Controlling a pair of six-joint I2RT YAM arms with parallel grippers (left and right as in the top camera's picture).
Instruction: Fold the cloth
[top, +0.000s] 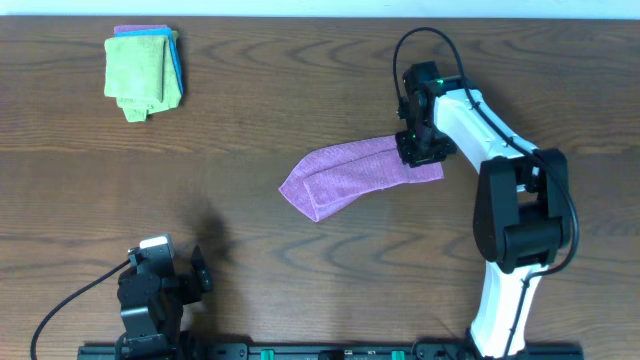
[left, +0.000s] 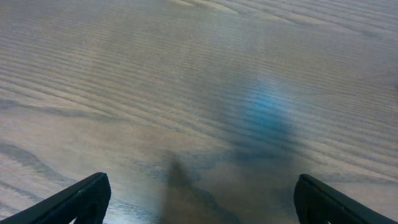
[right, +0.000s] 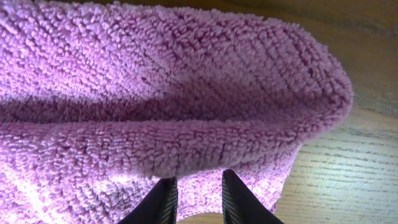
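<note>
A purple terry cloth (top: 350, 175) lies partly folded in the middle of the wooden table, running from lower left to upper right. My right gripper (top: 420, 148) sits at its right end. In the right wrist view the two fingers (right: 198, 190) are close together, still part open at a doubled fold of the purple cloth (right: 186, 93), which fills most of the frame. My left gripper (top: 200, 272) is near the table's front left, far from the cloth. Its fingers (left: 199, 205) are wide apart over bare wood, holding nothing.
A stack of folded cloths (top: 145, 70), green on top with blue and purple under it, lies at the back left. The wooden table (top: 250, 260) shows bare between the stack and the purple cloth. The right arm (top: 520, 220) rises from the front right.
</note>
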